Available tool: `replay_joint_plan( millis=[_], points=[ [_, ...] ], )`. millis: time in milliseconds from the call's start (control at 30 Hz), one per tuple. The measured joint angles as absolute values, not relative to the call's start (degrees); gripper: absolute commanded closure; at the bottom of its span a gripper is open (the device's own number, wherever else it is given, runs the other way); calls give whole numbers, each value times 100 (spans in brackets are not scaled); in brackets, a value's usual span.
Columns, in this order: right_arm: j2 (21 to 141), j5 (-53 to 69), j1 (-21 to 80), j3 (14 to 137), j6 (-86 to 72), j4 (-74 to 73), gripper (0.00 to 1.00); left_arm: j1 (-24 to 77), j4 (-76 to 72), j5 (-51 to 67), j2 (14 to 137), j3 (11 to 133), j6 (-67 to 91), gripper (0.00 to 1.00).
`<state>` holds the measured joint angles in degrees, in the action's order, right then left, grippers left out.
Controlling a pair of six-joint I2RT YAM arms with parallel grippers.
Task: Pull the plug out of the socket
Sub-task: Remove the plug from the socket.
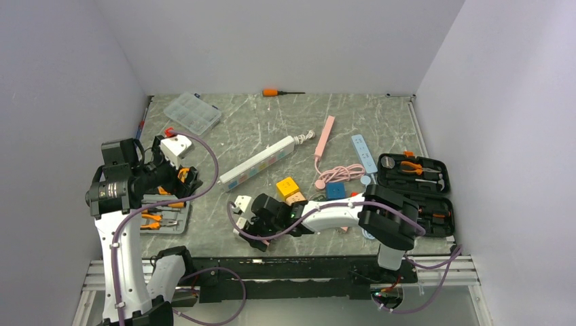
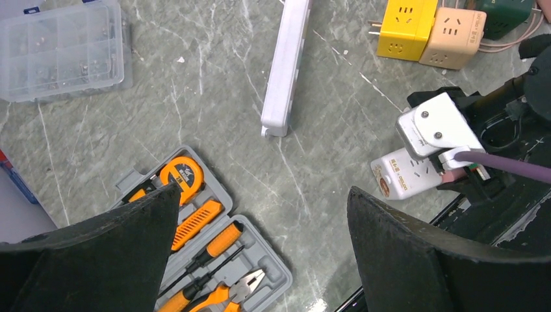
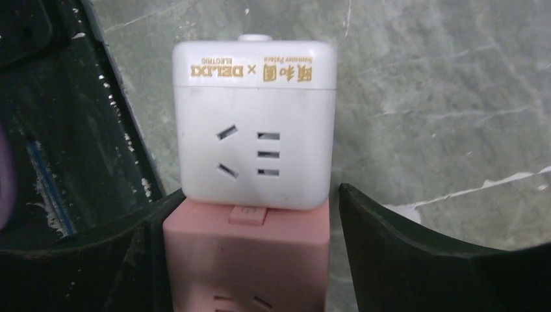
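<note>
A long white power strip (image 1: 261,161) with pastel outlet panels lies diagonally mid-table; its side also shows in the left wrist view (image 2: 286,65). I see no plug in it. My right gripper (image 1: 246,221) is open near the front edge. Its fingers straddle a pink cube adapter (image 3: 243,260) joined to the socket, a white cube adapter (image 3: 255,123). The left finger touches the pink cube and the right finger stands apart from it. The white cube also shows in the left wrist view (image 2: 406,174). My left gripper (image 2: 263,192) is open and empty above a grey tool case.
The grey tool case (image 2: 260,286) with orange tools lies at the left. Joined yellow (image 1: 287,187) and beige cubes sit mid-table. A black tool case (image 1: 414,180) is at the right, a clear organiser box (image 1: 193,112) at the far left, and a pink strip with cable (image 1: 326,139) behind.
</note>
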<state>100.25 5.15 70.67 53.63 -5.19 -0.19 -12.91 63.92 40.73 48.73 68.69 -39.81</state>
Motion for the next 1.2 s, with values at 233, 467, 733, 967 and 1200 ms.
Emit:
replay_joint_plan(
  millis=[233, 467, 733, 967, 1200],
  points=[
    [10038, 827, 6877, 5282, -519, 64, 14, -1291, 6569, 4093, 4904, 6871, -4195, 1],
    [9664, 797, 6834, 4794, -510, 263, 18, -1291, 6591, 4134, 4700, 6869, -4466, 1],
    [9609, 760, 6834, 4720, -451, 318, 91, -1291, 6742, 4331, 4696, 6862, -4696, 1],
    [9148, 646, 6807, 4934, -613, -303, 100, -1291, 7363, 4471, 4359, 6803, -5916, 1],
    [8353, 1514, 6071, 5430, -910, -405, 100, -1288, 7964, 5221, 3144, 6259, -8086, 1]
  ],
)
